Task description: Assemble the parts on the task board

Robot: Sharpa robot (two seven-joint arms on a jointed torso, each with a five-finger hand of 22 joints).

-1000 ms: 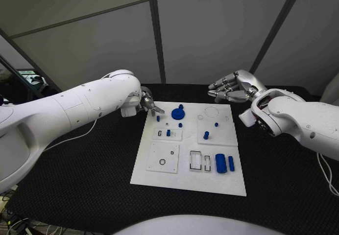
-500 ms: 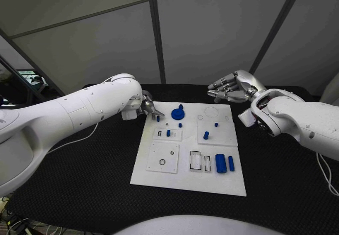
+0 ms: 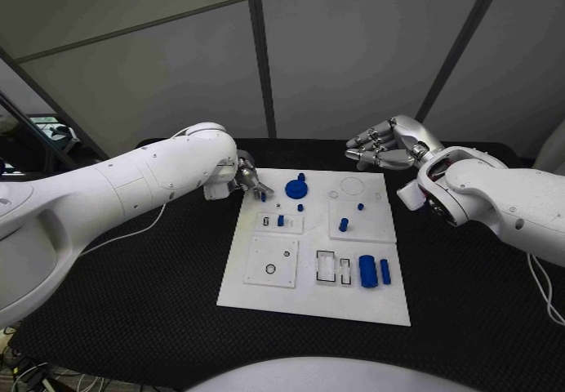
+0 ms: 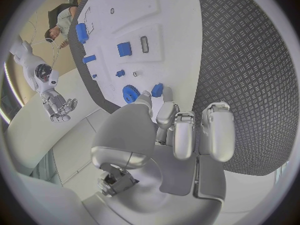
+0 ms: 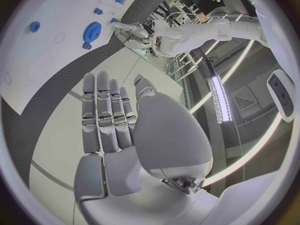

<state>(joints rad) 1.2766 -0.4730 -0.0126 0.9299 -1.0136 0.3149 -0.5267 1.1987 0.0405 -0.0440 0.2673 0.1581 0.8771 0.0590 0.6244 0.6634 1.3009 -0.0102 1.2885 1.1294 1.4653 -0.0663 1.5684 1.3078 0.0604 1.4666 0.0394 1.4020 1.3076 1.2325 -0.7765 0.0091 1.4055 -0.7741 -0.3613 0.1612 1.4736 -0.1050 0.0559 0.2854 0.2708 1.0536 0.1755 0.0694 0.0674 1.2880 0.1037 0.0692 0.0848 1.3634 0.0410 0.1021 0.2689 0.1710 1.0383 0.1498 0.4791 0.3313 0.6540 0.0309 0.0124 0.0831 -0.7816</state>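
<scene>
On the black bench, the task board (image 3: 316,304) is lying with blue parts partly seated, two loose by its near slots. Left hand (image 3: 248,181) is around a small blue part (image 4: 157,90) at the board's far corner; right hand (image 3: 385,145) is hovering, fingers apart, holding nothing.

Pale grey wall panels (image 3: 353,65) with dark seams stand behind the black table (image 3: 141,310).

Bench (image 3: 141,310) covering: black, matt, with a fine embossed diamond texture. Task board (image 3: 309,306): smooth white plate, matt, looks like plastic; parts on it, e.g. the blue gear (image 3: 295,190), are solid blue plastic with a slight sheen. Both arms have glossy white shells; left hand (image 4: 181,130) and right hand (image 5: 112,120) have satin silver, metal-looking fingers.
</scene>
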